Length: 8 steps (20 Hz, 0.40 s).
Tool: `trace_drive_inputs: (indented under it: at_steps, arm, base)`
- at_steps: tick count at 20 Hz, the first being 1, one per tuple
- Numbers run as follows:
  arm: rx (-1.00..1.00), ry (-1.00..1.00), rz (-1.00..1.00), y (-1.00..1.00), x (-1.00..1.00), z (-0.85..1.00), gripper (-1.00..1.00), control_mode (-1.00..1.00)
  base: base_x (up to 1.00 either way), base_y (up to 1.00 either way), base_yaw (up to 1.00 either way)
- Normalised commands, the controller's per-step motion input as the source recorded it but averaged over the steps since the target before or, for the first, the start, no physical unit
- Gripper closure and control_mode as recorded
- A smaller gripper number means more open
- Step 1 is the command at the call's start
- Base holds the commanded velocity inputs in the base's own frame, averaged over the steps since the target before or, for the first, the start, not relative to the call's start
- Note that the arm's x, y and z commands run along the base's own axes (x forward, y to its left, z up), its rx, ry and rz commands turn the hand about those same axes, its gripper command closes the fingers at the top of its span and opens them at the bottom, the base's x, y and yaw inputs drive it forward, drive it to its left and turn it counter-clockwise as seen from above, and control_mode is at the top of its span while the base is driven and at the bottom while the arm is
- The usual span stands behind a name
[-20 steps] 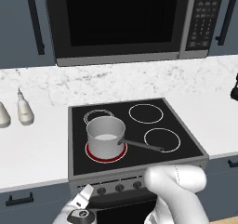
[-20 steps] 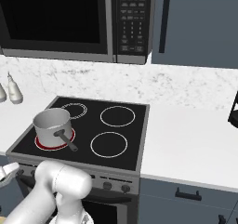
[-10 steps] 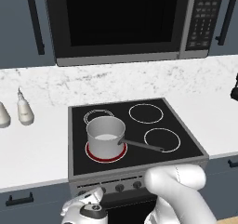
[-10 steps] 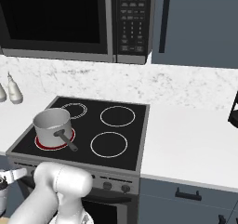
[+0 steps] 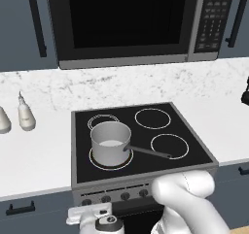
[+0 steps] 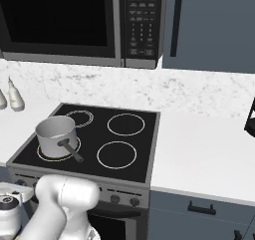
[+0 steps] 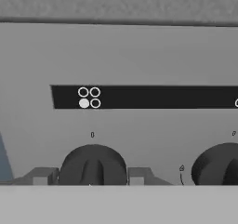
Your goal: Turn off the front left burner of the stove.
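One knob: the leftmost knob (image 7: 93, 165) is framed between the two finger tips in the hand view, under a four-dot legend (image 7: 89, 98) whose 7 o'clock dot is filled — read as the front left position.
Gripper: the gripper (image 5: 92, 214) is seen low at the stove (image 5: 141, 177) front panel; its fingers (image 7: 41, 176) sit on either side of the knob, but whether they press it cannot be told.
Burner: the front left burner (image 5: 127, 162) lies at 7 o'clock on the glass, under the steel saucepan (image 5: 111, 142); its ring reads white, so it is judged to be off already.
Risk, slip: if the knob is not truly clamped, the fingers could slide round it.
Risk, reversal: further turning could switch the burner on again.
Risk, neighbour: the next knob (image 7: 218, 165) at 3 o'clock could be brushed — a sideways drift would cause it.
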Motion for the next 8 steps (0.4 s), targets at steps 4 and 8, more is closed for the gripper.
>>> trace_drive_inputs:
  at_steps: [4,8]
  arm:
    - [0.53,-0.28,-0.21,0.0,0.0,0.2,1.0,-1.0]
    - [0.51,-0.32,-0.21,0.0,0.0,0.24,1.0,-1.0]
  base:
    - [0.0,0.0,0.0]
    - [0.0,0.0,0.0]
